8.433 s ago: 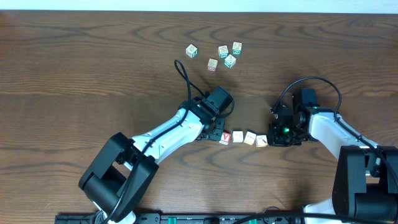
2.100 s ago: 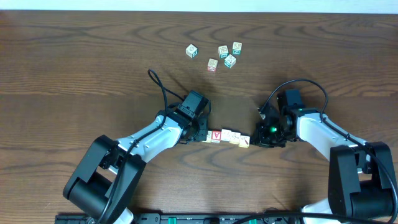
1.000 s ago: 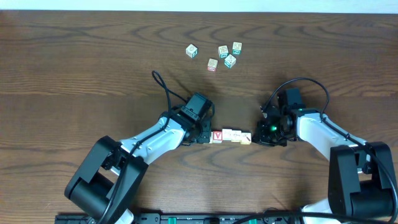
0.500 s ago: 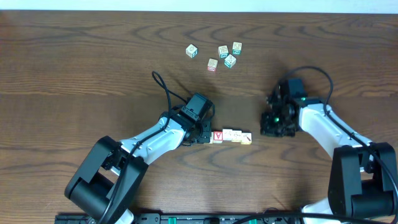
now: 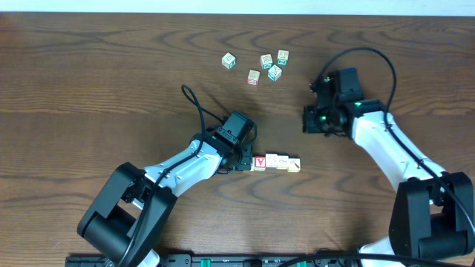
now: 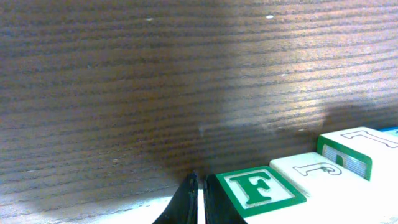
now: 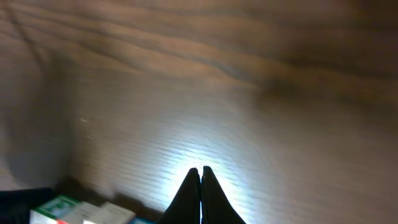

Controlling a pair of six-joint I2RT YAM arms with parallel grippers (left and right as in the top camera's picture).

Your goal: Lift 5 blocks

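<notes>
Though red-V-topped overhead, blocks (image 5: 275, 162) green-F-sided in the left wrist view, beside closed left fingers (image 6: 185, 204); right fingers (image 7: 189, 194) together too.

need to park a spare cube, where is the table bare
Bare: the table left of the loose cubes and above the left arm; the band between those cubes and the block row. Crowded: the row's left end, by the left gripper.
</notes>
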